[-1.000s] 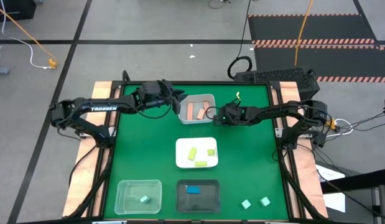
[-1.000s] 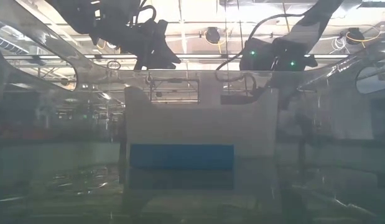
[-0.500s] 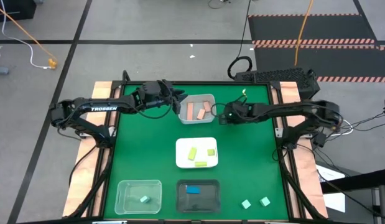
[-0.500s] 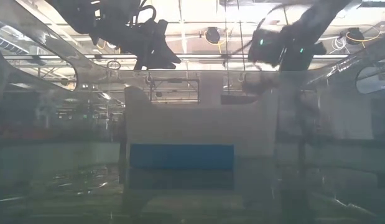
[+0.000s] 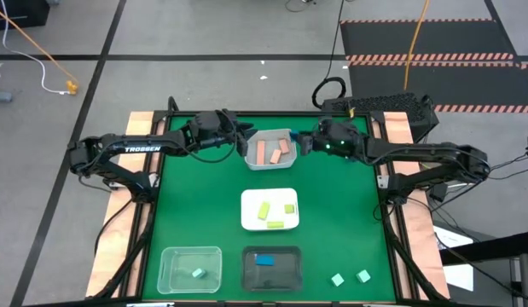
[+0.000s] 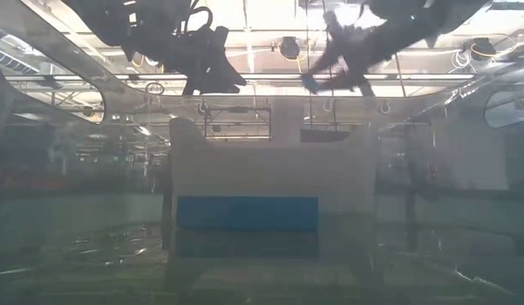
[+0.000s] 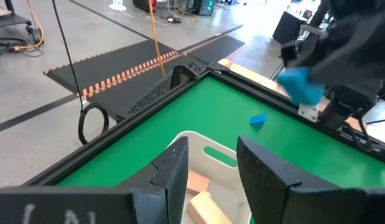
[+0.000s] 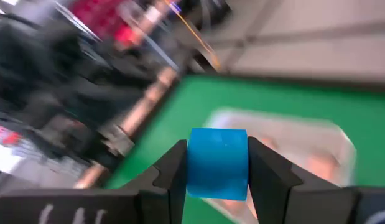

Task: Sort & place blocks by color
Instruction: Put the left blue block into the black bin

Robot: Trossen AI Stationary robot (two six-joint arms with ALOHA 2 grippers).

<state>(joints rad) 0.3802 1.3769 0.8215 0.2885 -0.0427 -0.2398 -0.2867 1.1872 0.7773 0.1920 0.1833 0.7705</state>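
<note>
While my right gripper [image 8: 217,171] is up in the air by the far right side of the pink tray [image 5: 254,162], it is clenched on a blue block [image 8: 218,163], w/ one finger on each side of it. Seen from above, that gripper [image 5: 308,143] hangs just past the tray's rim, not over it. So I think the step in hand is carrying this blue one to its home.

Its home looks like the black tray [image 5: 274,277] at the near edge, bc one blue block [image 5: 264,260] already lies in it. That tray is well apart from where I am now, so the next move is to bring the block to my left gripper, which opens to take it by the pink tray. Then I must go low over the black tray and let go, not drop from high up.

My left gripper [image 7: 208,174] waits by the far-left side of the pink tray, fingers a bit apart w/ nothing between them. The pink blocks [image 5: 272,153] lie inside that tray.

Still to sort, I'd say: two mint blocks [image 5: 350,278] on the green mat at the near right corner. One mint block [image 5: 197,274] sits in the clear tray [image 5: 168,256] at the near left. Another small blue block [image 7: 257,120] lies on the mat past the pink tray, seen only from my left wrist
</note>
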